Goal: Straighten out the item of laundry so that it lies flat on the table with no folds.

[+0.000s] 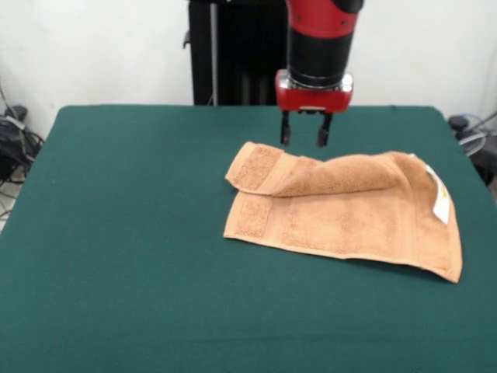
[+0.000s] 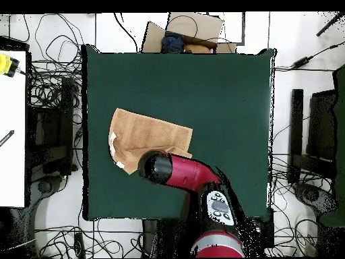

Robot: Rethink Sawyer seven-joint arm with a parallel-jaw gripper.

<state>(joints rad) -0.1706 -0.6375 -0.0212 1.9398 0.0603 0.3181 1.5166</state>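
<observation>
An orange-tan towel, the item of laundry [image 1: 349, 210] [image 2: 148, 135], lies on the dark green table [image 1: 124, 233] [image 2: 222, 101]. Its far edge is folded over toward the front, forming a rolled flap from its left corner across the top. White tags [image 1: 440, 198] show on its right edge. My gripper [image 1: 306, 138] hangs just above the towel's far left part, open, with nothing between its two dark fingers [image 1: 285, 132]. In the overhead view the arm [image 2: 182, 172] covers the gripper and part of the towel.
Cables and dark equipment [image 1: 15, 144] lie beyond the table's sides. In the overhead view a cardboard box [image 2: 185, 30] sits past the table's far edge, and a white surface [image 2: 12, 128] stands at the left.
</observation>
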